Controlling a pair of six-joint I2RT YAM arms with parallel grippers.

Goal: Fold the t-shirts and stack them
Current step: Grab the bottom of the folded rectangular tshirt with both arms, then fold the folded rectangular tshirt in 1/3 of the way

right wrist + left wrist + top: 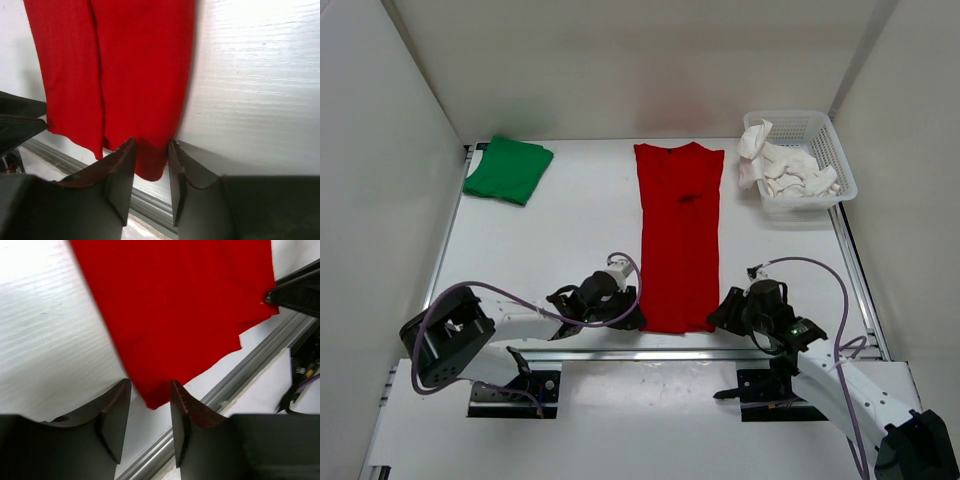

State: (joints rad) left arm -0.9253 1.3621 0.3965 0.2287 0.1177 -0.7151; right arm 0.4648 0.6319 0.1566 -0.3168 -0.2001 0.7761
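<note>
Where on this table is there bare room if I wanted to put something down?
Widest bare patch: between the green shirt and the red shirt, down to the left tool. A narrower strip lies between the red shirt and the basket. Crowded: the red shirt's near corners, taken by the left tool and right tool.

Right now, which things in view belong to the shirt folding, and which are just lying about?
Job: red shirt, sides folded in to a long strip, centre; green shirt, folded, far left; white shirt, crumpled in the basket.
Lying about: basket.
</note>
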